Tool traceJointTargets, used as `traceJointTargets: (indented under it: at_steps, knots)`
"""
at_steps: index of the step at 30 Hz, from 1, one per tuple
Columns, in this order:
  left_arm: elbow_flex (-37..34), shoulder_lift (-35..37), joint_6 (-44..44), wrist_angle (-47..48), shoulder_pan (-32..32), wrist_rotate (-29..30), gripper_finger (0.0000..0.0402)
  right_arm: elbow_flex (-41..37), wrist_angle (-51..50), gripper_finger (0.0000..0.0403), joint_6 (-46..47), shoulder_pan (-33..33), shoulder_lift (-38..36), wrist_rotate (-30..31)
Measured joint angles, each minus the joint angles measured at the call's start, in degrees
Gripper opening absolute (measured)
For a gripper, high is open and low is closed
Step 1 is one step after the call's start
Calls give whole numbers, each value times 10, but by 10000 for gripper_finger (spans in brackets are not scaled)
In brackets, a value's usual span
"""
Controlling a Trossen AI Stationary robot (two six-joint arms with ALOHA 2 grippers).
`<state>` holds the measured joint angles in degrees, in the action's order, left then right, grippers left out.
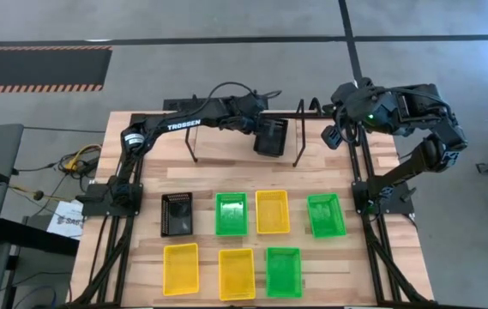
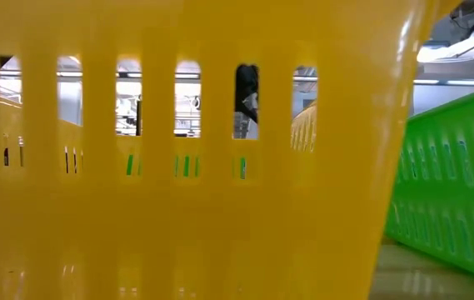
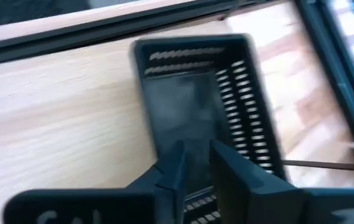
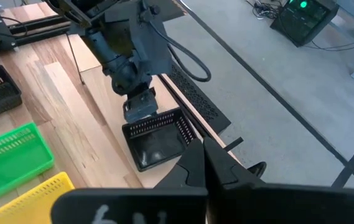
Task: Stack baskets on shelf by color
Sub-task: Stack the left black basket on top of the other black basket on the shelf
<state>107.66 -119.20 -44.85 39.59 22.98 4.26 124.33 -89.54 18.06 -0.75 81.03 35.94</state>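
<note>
high view: left hand [image 1: 265, 129] reaching across the shelf [image 1: 245, 130], at the near rim of a black basket [image 1: 271, 137] lying at the shelf's right end; second black basket [image 1: 177, 214] on the tabletop [image 1: 209, 176] among yellow and green ones. right hand [image 1: 336, 136] folded back by the right frame post.

left wrist view: fingers [image 3: 172, 171] slightly apart, straddling the black basket's rim; gripped or freed, cannot tell.

right wrist view: right fingers [image 4: 195, 160] pressed together, nothing held.
</note>
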Motion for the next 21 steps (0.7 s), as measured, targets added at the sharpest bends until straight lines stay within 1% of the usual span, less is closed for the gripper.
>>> traceJointTargets:
  at_steps: [4,7,9,11,13,15,17,18,21]
  knots:
    - [8,0,27,-28,3,-37,93,0,0,1,-1,0,0,0]
    - [40,0,50,-29,13,-95,113,0,0,1,-1,0,0,0]
    - [71,0,63,-4,18,-124,121,0,-1,1,-1,0,0,-1]
    - [111,0,88,49,21,-133,124,0,-4,1,-1,0,0,-9]
    - [159,2,125,118,18,-125,125,0,-5,1,-1,0,0,-15]
    - [208,6,161,206,7,-104,122,0,-5,1,-1,0,0,-16]
    - [259,13,191,296,-7,-66,118,0,-5,1,-1,0,0,-16]
    - [275,20,201,337,-18,-36,115,0,-5,1,-1,0,0,-16]
    - [235,92,203,401,-50,41,109,0,-5,1,-4,0,0,-16]
